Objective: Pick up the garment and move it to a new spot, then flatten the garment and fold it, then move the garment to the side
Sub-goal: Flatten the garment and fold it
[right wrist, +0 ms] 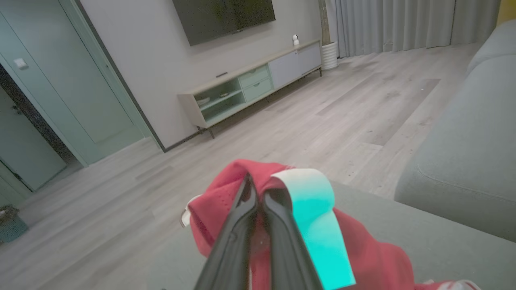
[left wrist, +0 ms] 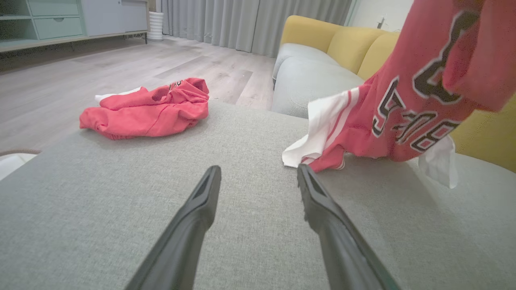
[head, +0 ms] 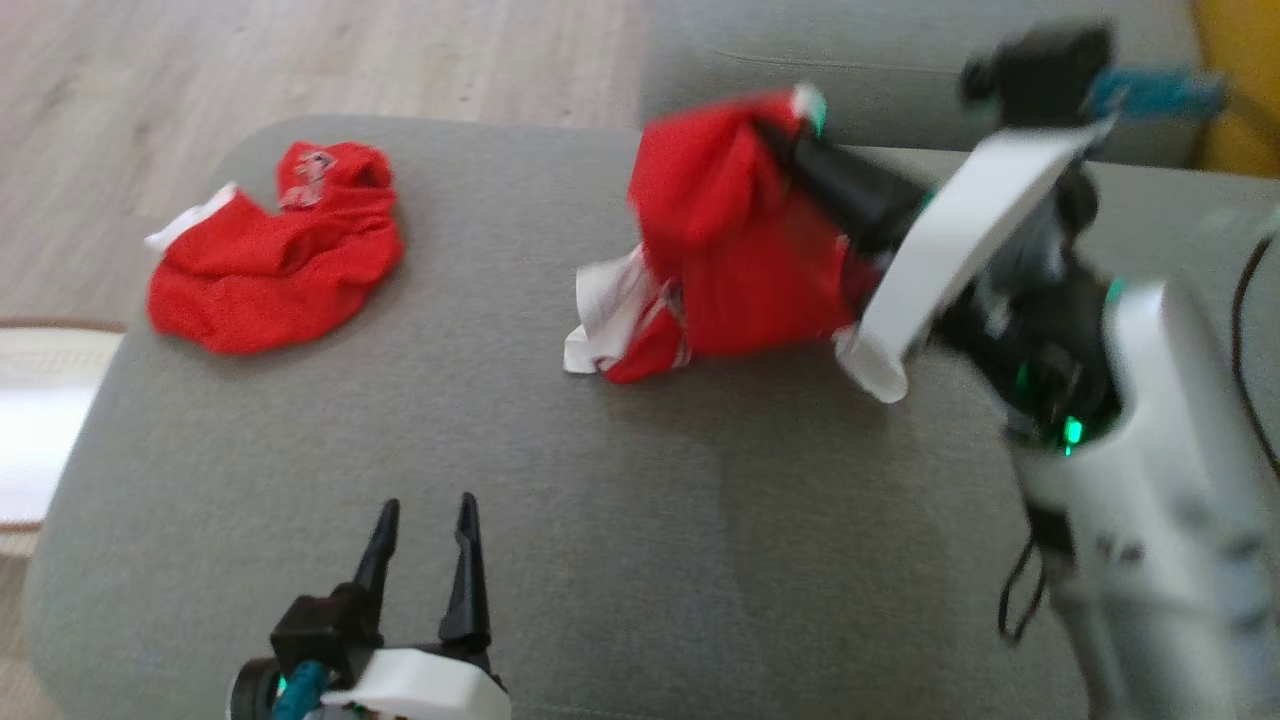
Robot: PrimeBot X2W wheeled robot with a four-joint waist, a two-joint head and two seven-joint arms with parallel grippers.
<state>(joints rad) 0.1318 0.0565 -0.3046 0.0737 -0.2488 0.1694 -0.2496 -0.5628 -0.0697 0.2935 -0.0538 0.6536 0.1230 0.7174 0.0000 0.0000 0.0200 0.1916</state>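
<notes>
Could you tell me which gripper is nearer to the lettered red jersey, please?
Right. The right gripper is shut on the jersey at its bunched top; the left gripper sits open over the cushion, apart from it.

Pale wood floor (right wrist: 322, 112), grey sofa (right wrist: 463, 161), curtains (right wrist: 403, 24)

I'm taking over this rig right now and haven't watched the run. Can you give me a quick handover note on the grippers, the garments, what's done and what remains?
Right gripper: jaws shut on the red jersey. The bunched fabric is raised, and its white hem touches the grey cushion.
Left gripper: open and empty, low over the cushion's near edge.
Second red garment: crumpled at the cushion's far left, with no gripper on it.
Done: jersey grasped and partly lifted.
Left: carry it to a new spot, flatten, fold, move aside.
</notes>
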